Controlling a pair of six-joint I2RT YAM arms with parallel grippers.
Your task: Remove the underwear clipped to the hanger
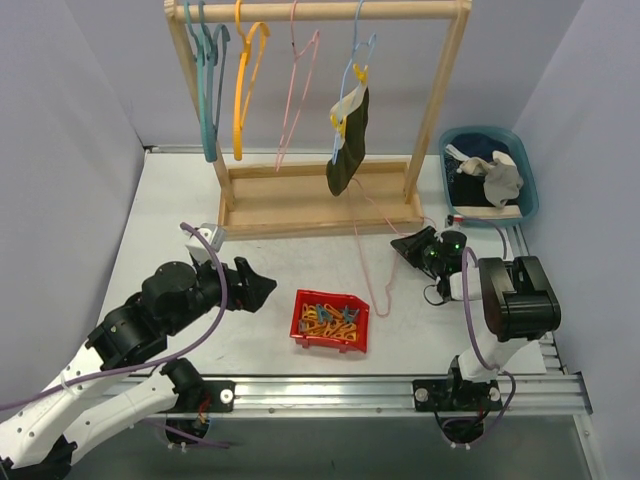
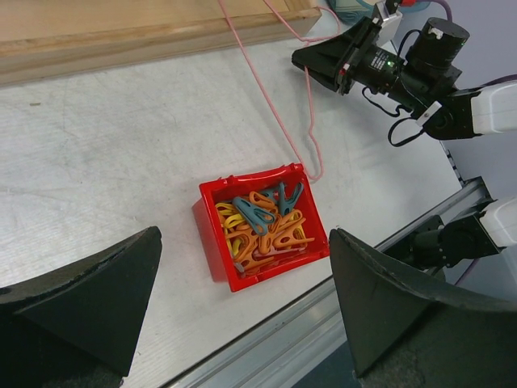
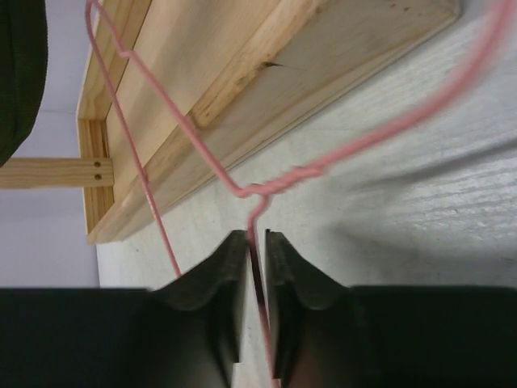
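The dark olive-black brief (image 1: 352,140) hangs from a light-blue hanger (image 1: 362,45) on the wooden rack (image 1: 320,195). It is soft, limp cloth, its long axis near vertical, the pale waistband up and the narrow end down. I make out two yellow clips (image 1: 360,73) pinching it. The navy brief (image 1: 470,188) and the grey-beige brief (image 1: 500,175) lie crumpled in the blue plastic basin (image 1: 480,130) at the table's (image 1: 150,220) far right, so I count three briefs: one hung, two binned.

A thin pink wire hanger (image 3: 271,190) lies on the brushed metal table, running from the rack's base toward me. My right gripper (image 3: 256,246) is closing on its wire, ridged black pads nearly together. My left gripper (image 1: 262,280) hovers with fingers spread wide, holding nothing, to the left of a red plastic bin (image 2: 212,234) of orange, yellow and two teal pegs.
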